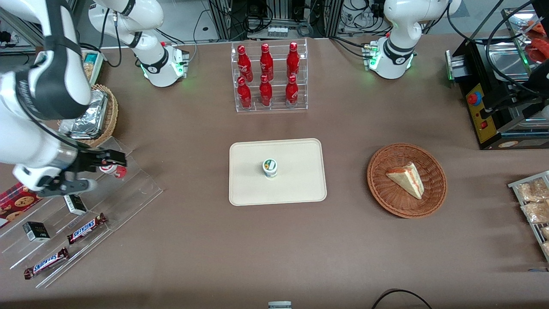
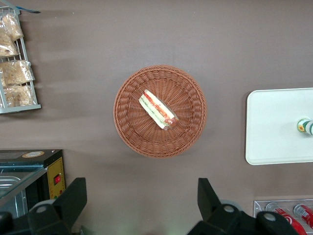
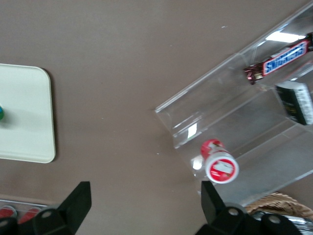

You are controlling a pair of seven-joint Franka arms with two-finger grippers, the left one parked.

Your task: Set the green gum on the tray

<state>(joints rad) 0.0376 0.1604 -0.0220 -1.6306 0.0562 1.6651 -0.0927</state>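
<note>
The green gum [image 1: 269, 168], a small white bottle with a green and orange mark on its lid, stands upright on the cream tray [image 1: 300, 180], about at its middle. Both also show in the left wrist view: the green gum [image 2: 305, 126] on the tray [image 2: 274, 127]. In the right wrist view only an edge of the gum [image 3: 1, 112] shows on the tray [image 3: 29, 122]. My right gripper [image 1: 105, 174] is open and empty, far from the tray, above the clear acrylic shelf [image 1: 141, 189] toward the working arm's end. In its own view the gripper [image 3: 145, 191] hangs over bare table.
A red-lidded bottle [image 3: 221, 166] stands on the acrylic shelf close beside one finger. Snickers bars [image 1: 86, 228] and small black boxes [image 1: 36, 231] lie on the shelf. A rack of red bottles [image 1: 269, 77] stands farther back. A wicker basket with a sandwich [image 1: 406, 180] sits toward the parked arm's end.
</note>
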